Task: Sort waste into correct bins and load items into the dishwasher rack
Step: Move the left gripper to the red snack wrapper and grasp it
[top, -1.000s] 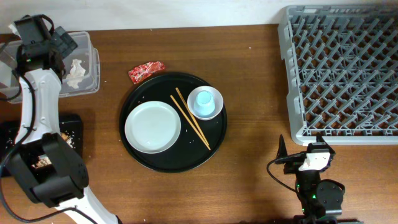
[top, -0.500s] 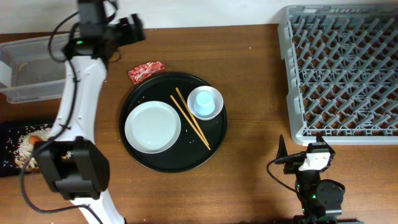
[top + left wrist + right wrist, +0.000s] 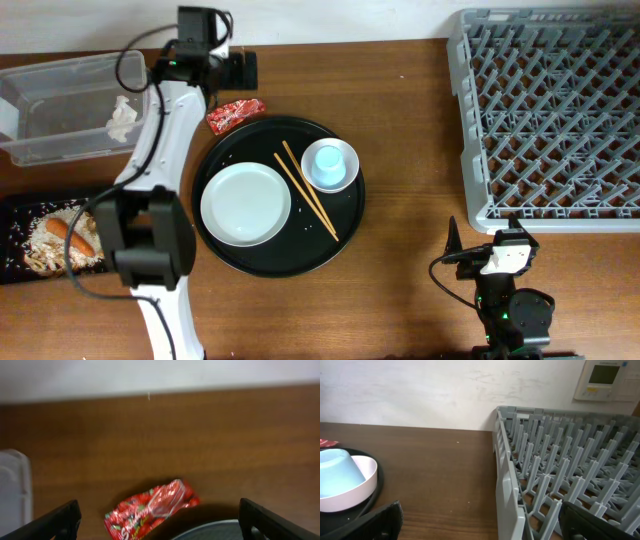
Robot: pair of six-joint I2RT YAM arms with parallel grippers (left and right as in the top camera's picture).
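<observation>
Swung away from the clear tub [image 3: 50, 105], the left gripper [image 3: 244, 72] hangs spread and empty over the red snack wrapper [image 3: 235, 115], on the table beside the round black tray [image 3: 345, 222]. It looks like light, crinkly, slick foil, likely best pinched mid-body. The right gripper [image 3: 480, 517] waits agape.

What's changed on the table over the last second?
The left gripper swung right from over the clear tub to hover near the red wrapper, jaws open, holding nothing. That wrapper, the white plate, blue cup, chopsticks and right gripper stayed put.
</observation>
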